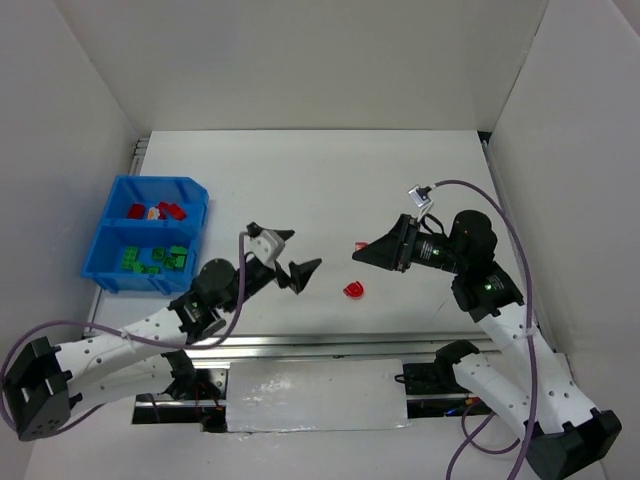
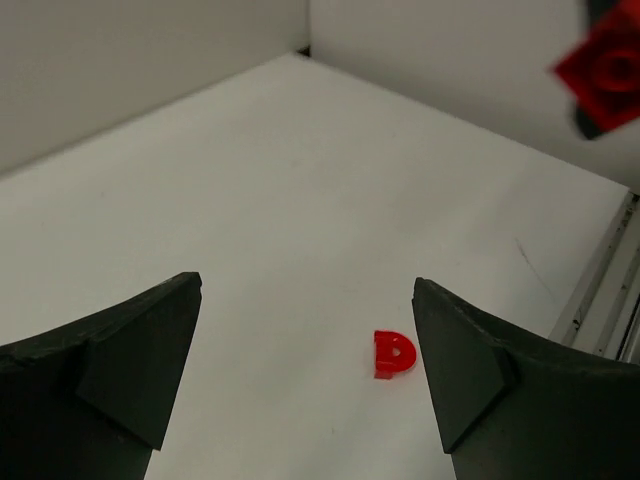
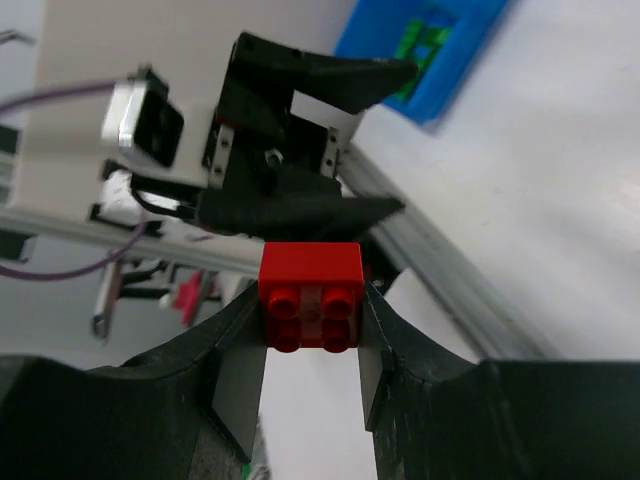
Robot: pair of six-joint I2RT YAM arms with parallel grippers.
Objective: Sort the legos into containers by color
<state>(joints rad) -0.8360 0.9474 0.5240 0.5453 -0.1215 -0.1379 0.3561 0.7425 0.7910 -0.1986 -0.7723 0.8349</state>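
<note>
- Pinching a red brick [image 3: 311, 298] between its fingers, the right gripper [image 3: 311, 322] holds it above the table [image 1: 330, 180].
- Another red piece [image 1: 353, 290] lies loose on the white table, near both grippers.
- Red bricks [image 1: 160, 211] sit in the blue bin's [image 1: 96, 250] far compartment, green bricks [image 1: 155, 258] in the near one.
- Left gripper [image 1: 300, 250] hovers, fingers spread wide, holding nothing.

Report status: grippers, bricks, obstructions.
Left gripper open, empty. Right gripper shut on red brick. One red piece loose on table. Left arm sits between it and bin.
</note>
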